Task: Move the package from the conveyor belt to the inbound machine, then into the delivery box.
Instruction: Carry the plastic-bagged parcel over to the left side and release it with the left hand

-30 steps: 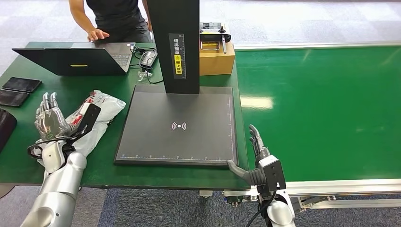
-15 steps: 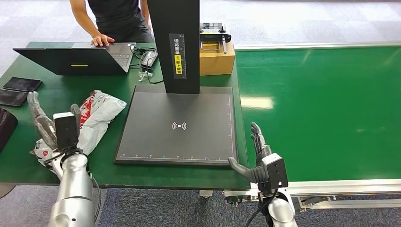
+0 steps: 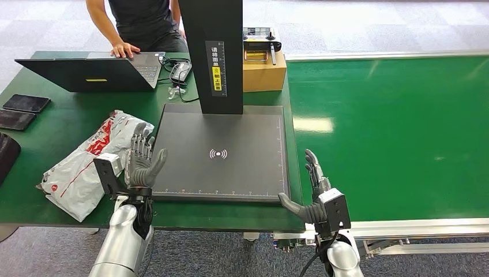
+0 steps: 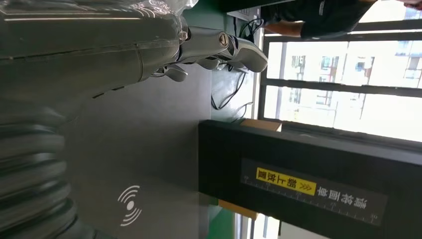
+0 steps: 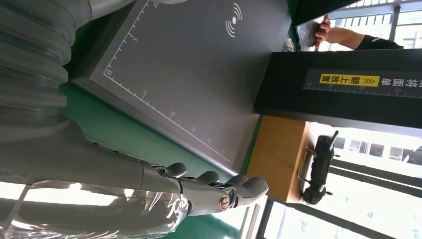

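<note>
The package (image 3: 95,164), a white plastic mailer bag with red print, lies on the green table left of the inbound machine's dark scan pad (image 3: 219,151). My left hand (image 3: 143,164) stands upright with its fingers spread at the pad's front left corner, just right of the package and holding nothing; its fingers (image 4: 219,47) reach over the pad (image 4: 149,144) in the left wrist view. At the pad's front right corner my right hand (image 3: 308,193) is also spread and empty, with its fingers (image 5: 219,194) over the green surface. The conveyor belt (image 3: 392,133) is bare.
The machine's black column (image 3: 210,55) rises at the pad's back. Behind it sit a cardboard box (image 3: 264,70) with a controller on top, cables and a mouse (image 3: 180,72). A person (image 3: 138,23) rests a hand on the laptop (image 3: 92,72). Two phones (image 3: 23,109) lie at the far left.
My left hand has let go of the package and swung right from the table's left side to the pad's front left corner. The package now lies flat. My right hand barely moved.
</note>
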`<state>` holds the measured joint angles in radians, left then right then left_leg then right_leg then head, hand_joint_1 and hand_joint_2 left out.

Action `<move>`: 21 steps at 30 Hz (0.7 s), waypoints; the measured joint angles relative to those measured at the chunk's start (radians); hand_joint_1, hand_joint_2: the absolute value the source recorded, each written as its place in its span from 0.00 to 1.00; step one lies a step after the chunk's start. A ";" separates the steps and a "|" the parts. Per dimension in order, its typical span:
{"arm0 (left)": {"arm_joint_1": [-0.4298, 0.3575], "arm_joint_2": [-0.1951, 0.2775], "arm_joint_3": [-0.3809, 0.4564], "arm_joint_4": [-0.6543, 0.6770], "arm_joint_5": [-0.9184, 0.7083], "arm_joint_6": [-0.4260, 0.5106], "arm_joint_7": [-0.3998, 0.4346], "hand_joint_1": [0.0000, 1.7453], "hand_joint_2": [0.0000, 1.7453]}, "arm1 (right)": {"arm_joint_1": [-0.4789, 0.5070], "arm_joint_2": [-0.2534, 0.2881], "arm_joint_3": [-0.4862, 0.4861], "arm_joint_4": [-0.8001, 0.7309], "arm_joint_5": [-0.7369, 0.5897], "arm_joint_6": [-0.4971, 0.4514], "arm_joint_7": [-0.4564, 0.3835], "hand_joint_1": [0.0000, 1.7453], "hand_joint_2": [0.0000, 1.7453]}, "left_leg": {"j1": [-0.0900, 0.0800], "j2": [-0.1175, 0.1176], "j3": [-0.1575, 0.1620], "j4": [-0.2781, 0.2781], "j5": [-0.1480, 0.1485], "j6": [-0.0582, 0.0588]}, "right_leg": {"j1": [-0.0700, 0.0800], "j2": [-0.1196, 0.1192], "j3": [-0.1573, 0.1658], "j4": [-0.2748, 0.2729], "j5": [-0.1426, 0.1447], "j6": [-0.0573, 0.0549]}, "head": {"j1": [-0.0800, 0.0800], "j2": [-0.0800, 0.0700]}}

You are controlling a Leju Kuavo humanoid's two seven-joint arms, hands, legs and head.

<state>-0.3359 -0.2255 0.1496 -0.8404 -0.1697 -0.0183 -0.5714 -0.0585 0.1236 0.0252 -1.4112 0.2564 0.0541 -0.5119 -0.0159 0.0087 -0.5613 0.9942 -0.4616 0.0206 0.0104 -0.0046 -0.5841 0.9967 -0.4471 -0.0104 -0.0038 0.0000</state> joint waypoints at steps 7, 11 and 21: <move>0.012 0.002 -0.034 -0.002 0.080 -0.103 0.014 0.00 1.00 | -0.001 -0.001 -0.002 0.004 0.000 -0.003 -0.005 0.00 1.00 | 0.000 0.000 0.000 0.000 0.000 0.000 | 0.000 0.000 0.000 0.000 0.000 0.000 | 0.000 0.000; 0.058 -0.002 -0.081 -0.039 0.169 -0.233 0.010 0.00 1.00 | -0.001 -0.001 -0.013 -0.002 -0.016 -0.005 -0.020 0.00 1.00 | 0.000 0.000 0.000 0.000 0.000 0.000 | 0.000 0.000 0.000 0.000 0.000 0.000 | 0.000 0.000; 0.207 -0.014 -0.174 -0.257 0.161 -0.218 0.076 0.00 1.00 | 0.047 0.013 -0.080 -0.097 0.016 0.004 0.014 0.00 1.00 | 0.000 0.000 0.000 0.000 -0.001 0.000 | 0.000 0.000 0.000 0.000 -0.001 0.001 | 0.000 0.000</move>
<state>-0.1288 -0.2396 -0.0241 -1.0974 -0.0089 -0.2364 -0.4957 -0.0116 0.1366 -0.0549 -1.5086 0.2723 0.0579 -0.4984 -0.0159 0.0086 -0.5614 0.9942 -0.4626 0.0210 0.0103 -0.0046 -0.5842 0.9964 -0.4479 -0.0099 -0.0037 0.0000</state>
